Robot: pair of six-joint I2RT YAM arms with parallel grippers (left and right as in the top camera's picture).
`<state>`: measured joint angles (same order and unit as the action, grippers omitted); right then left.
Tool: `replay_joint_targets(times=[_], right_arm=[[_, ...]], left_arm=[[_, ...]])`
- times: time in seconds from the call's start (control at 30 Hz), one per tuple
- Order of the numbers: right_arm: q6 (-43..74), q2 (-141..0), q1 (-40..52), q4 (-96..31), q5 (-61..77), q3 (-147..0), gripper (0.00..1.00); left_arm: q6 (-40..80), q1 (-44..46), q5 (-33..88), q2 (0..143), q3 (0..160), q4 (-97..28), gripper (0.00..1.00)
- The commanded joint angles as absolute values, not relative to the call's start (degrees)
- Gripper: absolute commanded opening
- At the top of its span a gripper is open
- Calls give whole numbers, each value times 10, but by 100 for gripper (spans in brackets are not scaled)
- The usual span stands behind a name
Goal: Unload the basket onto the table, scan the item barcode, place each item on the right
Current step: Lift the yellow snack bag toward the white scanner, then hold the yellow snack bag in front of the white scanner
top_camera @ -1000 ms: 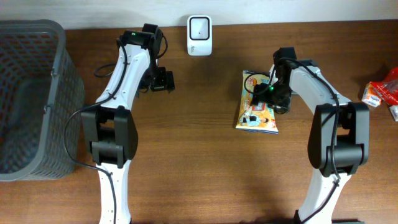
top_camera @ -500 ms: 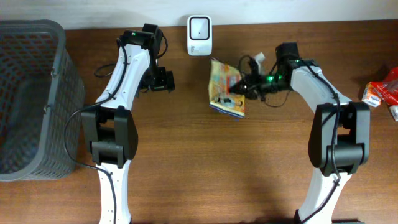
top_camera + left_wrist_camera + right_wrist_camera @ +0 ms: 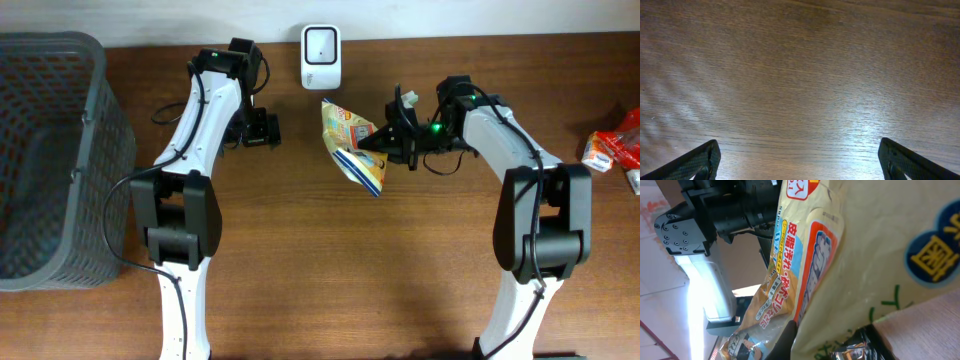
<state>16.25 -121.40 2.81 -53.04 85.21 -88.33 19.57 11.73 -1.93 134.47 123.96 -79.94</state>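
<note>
Now, my right claw (image 3: 388, 141) is clenched on one edge of the packet (image 3: 352, 150); the packet is tilted above the brown wooden table (image 3: 320, 270), near the white scanner (image 3: 320, 43) that stands at the far edge by the pale wall; my left claw (image 3: 262, 128) is spread wide over bare wood and grasps nothing; a grey basket (image 3: 50, 150) stands at the left; some red packets (image 3: 612, 148) lie at the right edge.
</note>
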Motion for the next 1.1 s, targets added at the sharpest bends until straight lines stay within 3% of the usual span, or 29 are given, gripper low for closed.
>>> replay_joint_targets(times=[0.0,0.43,0.53,0.77,1.07], right_arm=[[155,-1215,32,-532,889,-894,4],[156,-1215,33,-444,873,-894,4],[174,-1215,34,-389,768,-894,4],[249,-1215,38,-75,526,-894,4],[226,-1216,127,89,283,-894,4]], left_arm=[[203,119,-17,1344,1237,-800,99],[203,119,-17,1343,1237,-800,99],[203,119,-17,1343,1237,-800,99],[203,119,-17,1343,1237,-800,99],[203,119,-17,1343,1237,-800,99]])
